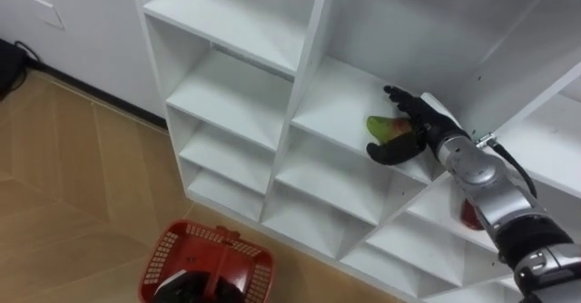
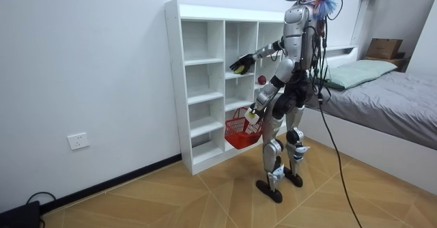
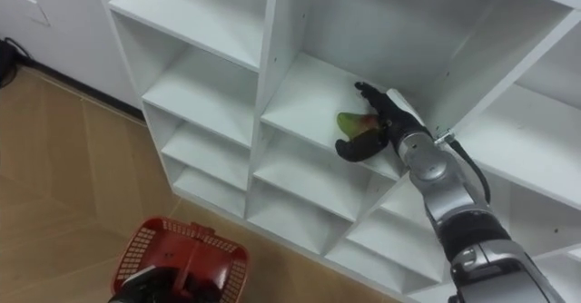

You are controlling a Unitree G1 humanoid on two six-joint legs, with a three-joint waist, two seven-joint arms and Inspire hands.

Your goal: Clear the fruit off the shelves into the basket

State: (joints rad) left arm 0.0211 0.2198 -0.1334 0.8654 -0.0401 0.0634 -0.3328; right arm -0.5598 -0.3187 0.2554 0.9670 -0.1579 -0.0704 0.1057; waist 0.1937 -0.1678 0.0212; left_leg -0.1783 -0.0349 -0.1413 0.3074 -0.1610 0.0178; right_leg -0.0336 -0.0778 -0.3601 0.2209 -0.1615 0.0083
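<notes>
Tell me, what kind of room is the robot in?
Most likely a bedroom. There is a bed with a grey cover and a pillow, and a white cubby shelf against the wall, where the robot's right hand is open around a green-red fruit while its left hand holds a red basket.

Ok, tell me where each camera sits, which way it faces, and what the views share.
Left eye view: on the robot's head, looking down at the white shelf unit; the right arm enters from lower right, right hand open around a green-red fruit; red basket below.
Right eye view: a little beside it, same scene.
Room view: off in the room, facing the shelf unit and the whole standing robot.
All three share the shelf unit, fruit and basket.
</notes>
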